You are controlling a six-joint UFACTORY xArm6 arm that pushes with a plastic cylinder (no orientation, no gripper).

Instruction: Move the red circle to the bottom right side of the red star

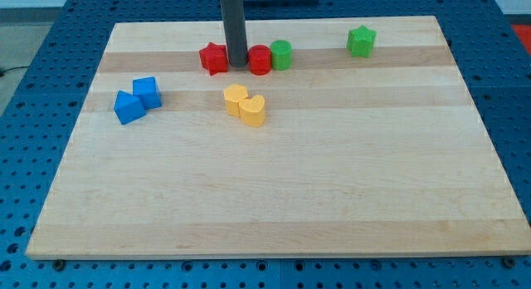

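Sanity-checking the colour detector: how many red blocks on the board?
2. The red star sits near the view's top, just left of my tip; the red circle is just right of it, touching the green circle. None appear hidden.

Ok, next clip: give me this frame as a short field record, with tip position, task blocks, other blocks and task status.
tip: my tip sits between the red star and the red circle, near the view's top
red circle: to the view's right of the red star, level with it, beside the green circle
other blocks: green star at the view's top right; two blue blocks at the view's left; two yellow blocks below the red pair
board: wooden board
task status: not yet done
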